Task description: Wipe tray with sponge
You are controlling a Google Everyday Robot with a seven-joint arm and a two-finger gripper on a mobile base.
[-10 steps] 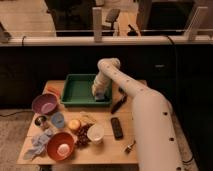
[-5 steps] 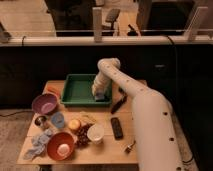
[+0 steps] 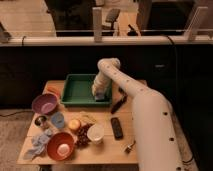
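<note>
The green tray (image 3: 75,90) lies at the back of the wooden table, left of centre. My white arm reaches from the lower right over the table and bends down into the tray's right end. The gripper (image 3: 100,95) hangs there, low over the tray floor. A light blue sponge (image 3: 101,96) shows right at the gripper's tip, against the tray's right inner side.
On the table: a purple bowl (image 3: 45,103), a small light blue cup (image 3: 57,120), a blue-grey rag (image 3: 39,144), a red bowl (image 3: 60,146), a white cup (image 3: 95,133), fruit (image 3: 75,124), a black remote (image 3: 116,127) and a dark tool (image 3: 119,105) right of the tray.
</note>
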